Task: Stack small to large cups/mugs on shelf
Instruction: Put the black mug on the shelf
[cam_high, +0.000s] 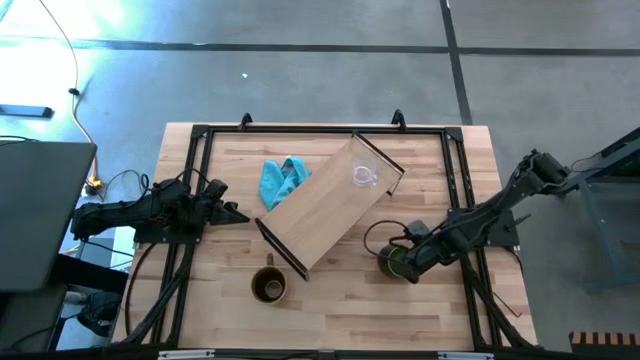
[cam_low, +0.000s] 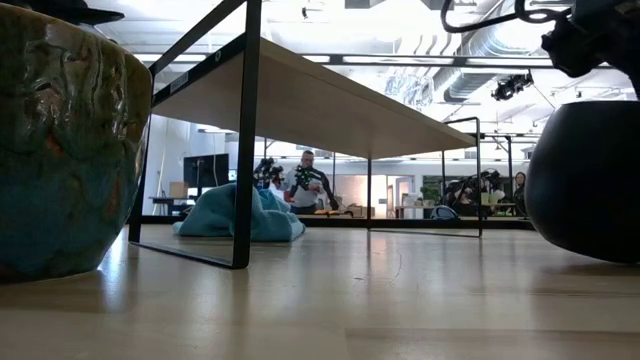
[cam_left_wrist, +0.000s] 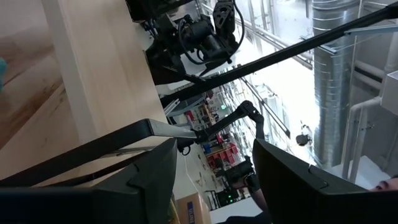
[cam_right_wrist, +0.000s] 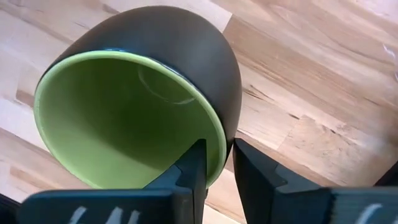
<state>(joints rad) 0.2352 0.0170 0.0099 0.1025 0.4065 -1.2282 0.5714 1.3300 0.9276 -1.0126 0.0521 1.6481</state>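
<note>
The pale shelf (cam_high: 328, 212) stands slantwise mid-table on its black end frames. The clear glass cup (cam_high: 363, 176) stands on the shelf's far right end. The brown mug (cam_high: 268, 285) sits upright on the table near the shelf's near end and looms at the left of the low view (cam_low: 60, 140). The green mug (cam_high: 395, 262), dark outside and green inside, is right of the shelf, and my right gripper (cam_high: 408, 262) is shut on it. My left gripper (cam_high: 228, 211) waits open by the table's left rail, pointing toward the shelf. My right gripper (cam_right_wrist: 217, 152) pinches the green mug's rim (cam_right_wrist: 213, 127). One finger (cam_right_wrist: 191, 167) is inside the cup and the other (cam_right_wrist: 250, 167) is against the dark outer wall. The fingers point almost straight down. Whether the mug's base (cam_low: 585, 250) is off the table, I cannot tell.
A crumpled blue cloth (cam_high: 283, 180) lies on the table just left of the shelf's far half. Black rails (cam_high: 300, 130) frame the tabletop. A cable loop (cam_high: 380, 232) lies by the green mug. Bare wood shows along the near edge. A person (cam_low: 310, 185) stands far behind the table.
</note>
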